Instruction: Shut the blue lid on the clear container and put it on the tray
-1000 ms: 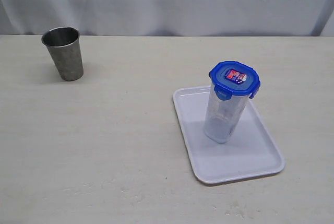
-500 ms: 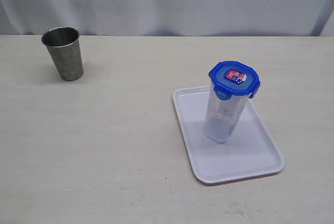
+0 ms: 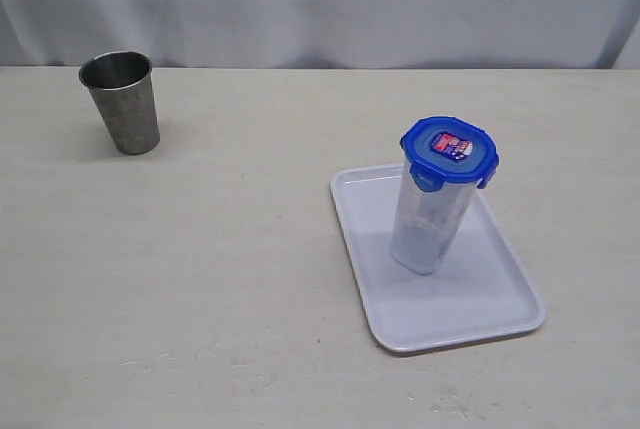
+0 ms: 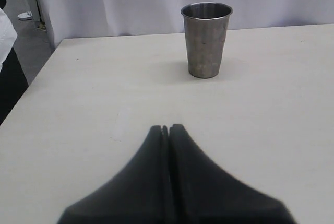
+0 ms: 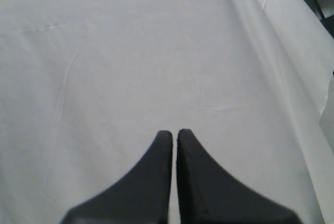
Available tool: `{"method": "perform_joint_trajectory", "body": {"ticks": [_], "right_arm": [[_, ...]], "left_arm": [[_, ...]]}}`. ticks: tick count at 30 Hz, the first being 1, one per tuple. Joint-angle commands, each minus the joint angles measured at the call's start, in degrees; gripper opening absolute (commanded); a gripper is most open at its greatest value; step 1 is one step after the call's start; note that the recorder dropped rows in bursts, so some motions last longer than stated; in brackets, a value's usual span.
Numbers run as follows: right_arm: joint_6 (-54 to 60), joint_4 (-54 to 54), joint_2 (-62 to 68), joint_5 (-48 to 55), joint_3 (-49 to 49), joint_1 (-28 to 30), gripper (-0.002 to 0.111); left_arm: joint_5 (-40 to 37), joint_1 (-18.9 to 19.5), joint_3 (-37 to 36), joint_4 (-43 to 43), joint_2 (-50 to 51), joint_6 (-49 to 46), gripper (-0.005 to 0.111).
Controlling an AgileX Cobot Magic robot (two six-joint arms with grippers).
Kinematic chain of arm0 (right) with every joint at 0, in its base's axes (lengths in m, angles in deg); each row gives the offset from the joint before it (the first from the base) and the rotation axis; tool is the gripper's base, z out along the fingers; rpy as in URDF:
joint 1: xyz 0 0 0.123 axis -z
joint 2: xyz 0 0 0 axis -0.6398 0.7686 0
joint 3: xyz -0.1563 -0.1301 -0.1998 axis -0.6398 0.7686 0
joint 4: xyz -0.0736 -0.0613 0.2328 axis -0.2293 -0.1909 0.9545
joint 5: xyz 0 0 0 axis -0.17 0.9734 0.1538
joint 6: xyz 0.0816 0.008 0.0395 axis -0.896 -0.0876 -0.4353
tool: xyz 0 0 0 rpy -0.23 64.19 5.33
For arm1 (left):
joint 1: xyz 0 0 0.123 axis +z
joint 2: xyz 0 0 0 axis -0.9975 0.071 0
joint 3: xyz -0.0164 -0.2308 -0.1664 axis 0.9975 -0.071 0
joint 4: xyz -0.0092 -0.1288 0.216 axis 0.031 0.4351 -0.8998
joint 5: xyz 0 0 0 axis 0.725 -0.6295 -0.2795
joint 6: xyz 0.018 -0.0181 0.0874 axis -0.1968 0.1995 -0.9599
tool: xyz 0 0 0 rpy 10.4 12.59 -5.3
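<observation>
The clear container [image 3: 430, 224] stands upright on the white tray [image 3: 470, 314], right of the table's middle in the exterior view. The blue lid [image 3: 450, 152] sits on its rim with its red-white sticker facing up and its side tabs folded down. Neither arm shows in the exterior view. My left gripper [image 4: 167, 128] is shut with nothing in it, low over bare tabletop. My right gripper [image 5: 175, 132] is shut and empty, facing only white cloth. The container, lid and tray are out of both wrist views.
A grey metal cup [image 3: 122, 102] stands at the far left of the table; in the left wrist view the same cup [image 4: 205, 39] is ahead of the left gripper. A white cloth backdrop [image 3: 320, 4] hangs behind the table.
</observation>
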Motion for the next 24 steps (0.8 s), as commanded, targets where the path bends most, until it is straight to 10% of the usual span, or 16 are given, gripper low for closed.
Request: {"method": "perform_joint_trajectory", "body": {"ticks": [1,16,24], "right_arm": [[-14.3,-24.7,-0.2,-8.0,7.0,0.0,0.004],[-7.4,-31.0,-0.2,34.1,7.0,0.0,0.004],[-7.8,-27.3,-0.2,34.9,7.0,0.0,0.004]], "left_arm": [[0.7,0.0,-0.2,0.3,-0.1,0.3,0.0],[0.7,0.0,-0.2,0.3,-0.1,0.3,0.0],[0.7,0.0,-0.2,0.3,-0.1,0.3,0.0]]}}
